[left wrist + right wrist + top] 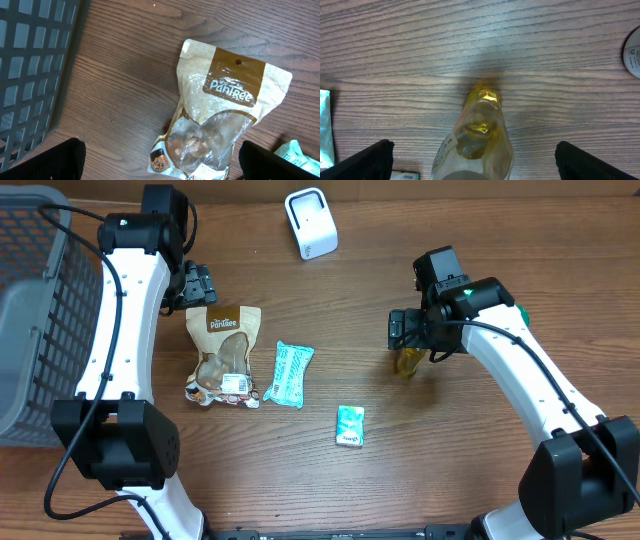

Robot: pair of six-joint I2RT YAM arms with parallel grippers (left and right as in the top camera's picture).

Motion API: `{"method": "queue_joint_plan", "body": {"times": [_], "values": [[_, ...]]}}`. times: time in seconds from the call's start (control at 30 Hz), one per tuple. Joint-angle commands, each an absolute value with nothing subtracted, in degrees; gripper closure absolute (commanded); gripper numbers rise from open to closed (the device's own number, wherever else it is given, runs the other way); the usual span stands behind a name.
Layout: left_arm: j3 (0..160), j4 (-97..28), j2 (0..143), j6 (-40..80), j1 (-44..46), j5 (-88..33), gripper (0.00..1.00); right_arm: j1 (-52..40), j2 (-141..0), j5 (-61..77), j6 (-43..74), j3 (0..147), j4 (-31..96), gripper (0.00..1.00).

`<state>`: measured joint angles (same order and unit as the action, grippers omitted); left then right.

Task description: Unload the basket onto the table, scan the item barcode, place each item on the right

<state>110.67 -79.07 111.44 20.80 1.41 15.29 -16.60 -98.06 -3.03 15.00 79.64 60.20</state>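
Your right gripper (472, 147) stands wide, its fingers clear on both sides of the yellow bottle (480, 120) on the table (545, 30). The frame cuts off the bottle's top end, and overhead the gripper hides most of it. Your left gripper (160, 145) hangs wide above the Pantree pouch (225, 115). The white scanner (311, 222) sits well apart.

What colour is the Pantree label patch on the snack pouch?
Brown, with white lettering. The label patch shows clearest in the left wrist view.
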Motion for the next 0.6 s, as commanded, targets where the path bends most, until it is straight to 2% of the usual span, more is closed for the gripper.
{"method": "queue_joint_plan", "body": {"times": [0.0,0.57], "values": [[111.7,-79.0,110.9,20.6,1.5,16.0,0.00,-16.9,-98.2,-3.4,14.8,79.1,60.0,0.00],[111.7,-79.0,110.9,20.6,1.5,16.0,0.00,-16.9,-98.2,-3.4,14.9,79.1,59.2,0.00]]}}
